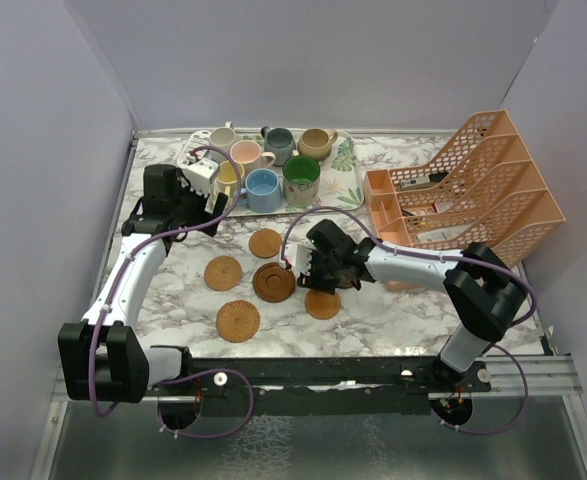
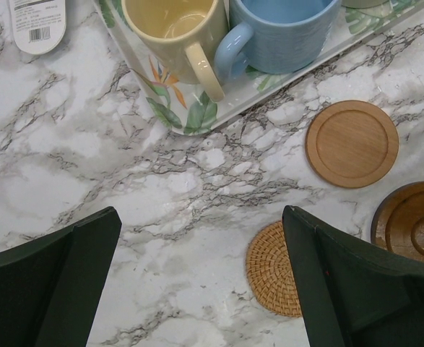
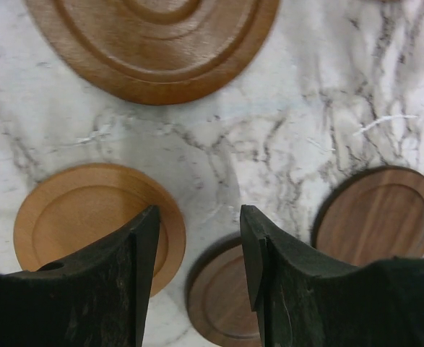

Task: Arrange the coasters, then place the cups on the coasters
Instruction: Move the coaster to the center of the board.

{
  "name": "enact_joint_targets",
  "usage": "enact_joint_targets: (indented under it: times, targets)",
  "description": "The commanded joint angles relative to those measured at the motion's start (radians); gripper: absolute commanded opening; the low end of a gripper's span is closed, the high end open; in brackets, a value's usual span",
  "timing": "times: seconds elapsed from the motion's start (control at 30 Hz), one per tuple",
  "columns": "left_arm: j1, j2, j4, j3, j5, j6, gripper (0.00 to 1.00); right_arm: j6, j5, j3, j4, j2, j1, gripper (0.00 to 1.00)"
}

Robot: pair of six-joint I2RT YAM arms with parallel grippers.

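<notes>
beneath the right hand [image 3: 197, 217], fingers apart around nothing, lie a tan coaster [image 3: 67, 210] and a dark coaster [image 3: 219, 303].

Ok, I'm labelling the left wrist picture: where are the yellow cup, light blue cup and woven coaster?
yellow cup [image 2: 157, 61], left wrist view, outer wall.
light blue cup [image 2: 291, 43], left wrist view, outer wall.
woven coaster [image 2: 269, 271], left wrist view, exposed woven top.
</notes>
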State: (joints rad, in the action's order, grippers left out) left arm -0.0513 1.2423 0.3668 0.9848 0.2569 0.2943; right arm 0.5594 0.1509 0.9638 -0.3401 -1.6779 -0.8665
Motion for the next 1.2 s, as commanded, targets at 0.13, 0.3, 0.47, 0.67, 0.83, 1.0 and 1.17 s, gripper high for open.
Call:
enact_joint_targets:
  times: [0.13, 0.3, 0.47, 0.67, 0.83, 1.0, 1.17]
  targets:
    - [0.008, -0.034, -0.028, -0.015, 0.004, 0.002, 0.99, 0.028, -0.064, 0.072, 0.008, -0.079, 0.063, 0.49]
    - [0.010, -0.038, -0.027, -0.015, 0.007, 0.001, 0.99, 0.029, -0.079, 0.113, 0.019, -0.117, 0.086, 0.49]
    - [0.011, -0.047, -0.028, -0.022, 0.008, 0.005, 0.99, 0.044, -0.094, 0.155, 0.024, -0.139, 0.106, 0.49]
    - [0.013, -0.064, -0.030, -0.031, 0.008, 0.012, 0.99, 0.066, -0.108, 0.212, 0.021, -0.172, 0.145, 0.49]
    - [0.016, -0.069, -0.029, -0.033, 0.008, 0.012, 0.99, 0.078, -0.108, 0.244, 0.026, -0.196, 0.163, 0.49]
    - [0.018, -0.070, -0.029, -0.032, 0.013, 0.011, 0.99, 0.078, -0.108, 0.276, 0.032, -0.228, 0.172, 0.49]
    - [0.018, -0.075, -0.029, -0.034, 0.015, 0.012, 0.99, 0.079, -0.120, 0.295, 0.032, -0.249, 0.174, 0.49]
